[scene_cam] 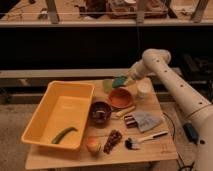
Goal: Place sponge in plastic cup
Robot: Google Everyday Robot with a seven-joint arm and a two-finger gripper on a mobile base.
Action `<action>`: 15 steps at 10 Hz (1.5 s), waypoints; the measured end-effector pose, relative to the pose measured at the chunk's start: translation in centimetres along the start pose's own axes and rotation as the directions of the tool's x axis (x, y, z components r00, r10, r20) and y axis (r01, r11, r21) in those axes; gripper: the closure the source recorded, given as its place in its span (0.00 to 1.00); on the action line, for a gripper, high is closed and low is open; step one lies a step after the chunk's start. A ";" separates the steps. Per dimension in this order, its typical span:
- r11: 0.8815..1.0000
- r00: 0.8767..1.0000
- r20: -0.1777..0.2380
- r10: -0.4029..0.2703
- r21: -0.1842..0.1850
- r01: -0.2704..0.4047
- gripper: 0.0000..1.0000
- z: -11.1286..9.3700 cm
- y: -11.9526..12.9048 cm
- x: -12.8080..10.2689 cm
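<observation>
Gripper (126,80) with jaws clamped on the sponge (119,81), held aloft just above and beside the plastic cup (107,85) at the table's (160,145) far edge. Pickup and transport appear done; 2 steps seem left: final alignment and release.

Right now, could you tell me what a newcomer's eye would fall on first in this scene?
Probably the big yellow tub filling the table's left side, with a green vegetable lying inside. Next comes the white arm reaching in from the right, its gripper shut on the teal sponge above the pale plastic cup at the back. The orange bowl sits just in front.
</observation>
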 end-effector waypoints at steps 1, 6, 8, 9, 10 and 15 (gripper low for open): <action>1.000 1.000 0.005 0.004 -0.002 -0.004 0.63 0.1 -0.2 0.1; 1.000 0.998 0.057 0.014 -0.021 -0.013 0.63 1.3 -0.4 -1.5; 1.000 0.996 0.085 0.014 -0.027 -0.012 0.63 2.2 -0.5 -3.0; 1.000 0.995 0.098 0.011 -0.027 -0.009 0.63 2.5 -0.6 -3.8; 1.000 0.993 0.115 0.008 -0.024 -0.005 0.63 2.7 -0.7 -4.8; 1.000 0.984 0.177 0.017 -0.006 -0.017 0.63 3.1 -2.3 -6.3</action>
